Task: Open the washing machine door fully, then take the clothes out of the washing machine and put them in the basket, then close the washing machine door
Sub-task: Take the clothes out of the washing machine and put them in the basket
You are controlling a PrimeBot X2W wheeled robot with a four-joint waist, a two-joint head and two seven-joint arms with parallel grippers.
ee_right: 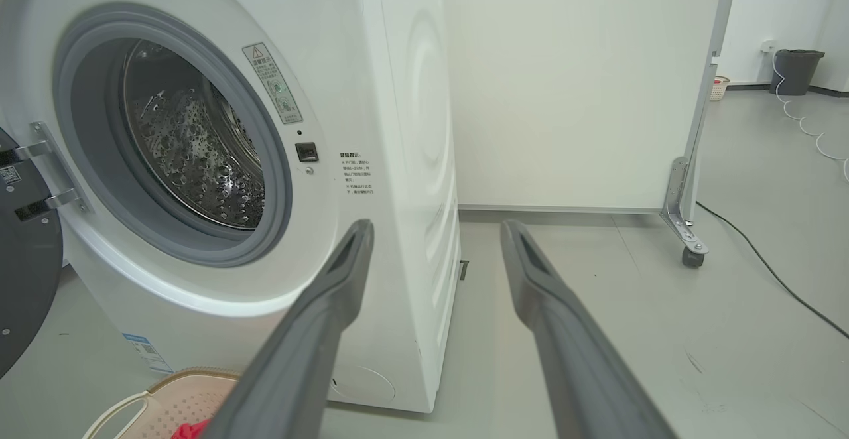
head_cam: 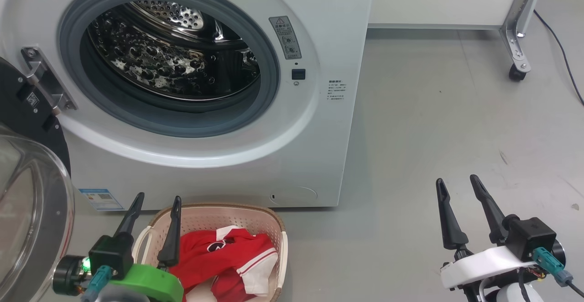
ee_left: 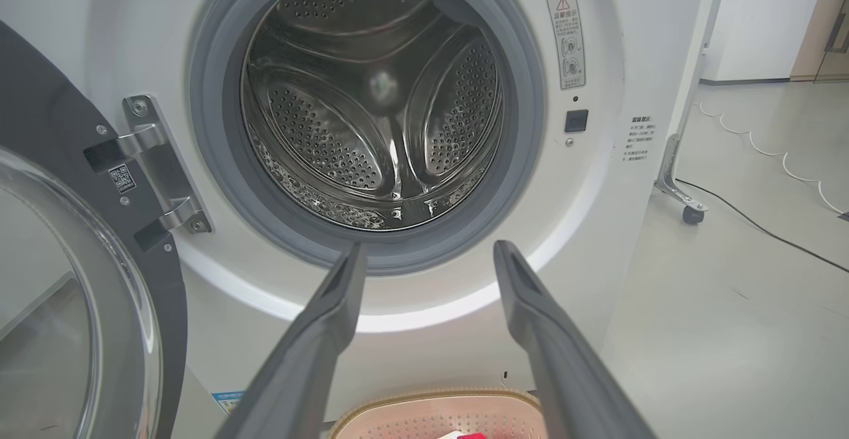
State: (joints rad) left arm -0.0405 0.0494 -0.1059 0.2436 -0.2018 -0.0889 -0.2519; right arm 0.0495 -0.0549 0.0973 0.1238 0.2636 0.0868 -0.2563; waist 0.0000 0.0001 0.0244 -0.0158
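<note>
The white washing machine (head_cam: 296,156) stands with its drum mouth uncovered, and the metal drum (ee_left: 378,101) holds no clothes that I can see. Its glossy black door (head_cam: 27,192) with the glass bowl hangs swung out on its hinge at the left. Red clothes (head_cam: 223,256) with white trim lie in the cream basket (head_cam: 228,213) on the floor before the machine. My left gripper (head_cam: 157,198) is open, empty, hovering over the basket's left end. My right gripper (head_cam: 457,180) is open and empty over bare floor, right of the machine.
A white partition on a metal foot with a caster (head_cam: 517,71) stands at the back right, with a black cable (head_cam: 563,51) trailing across the grey floor. A dark bin (ee_right: 798,71) sits far off in the right wrist view.
</note>
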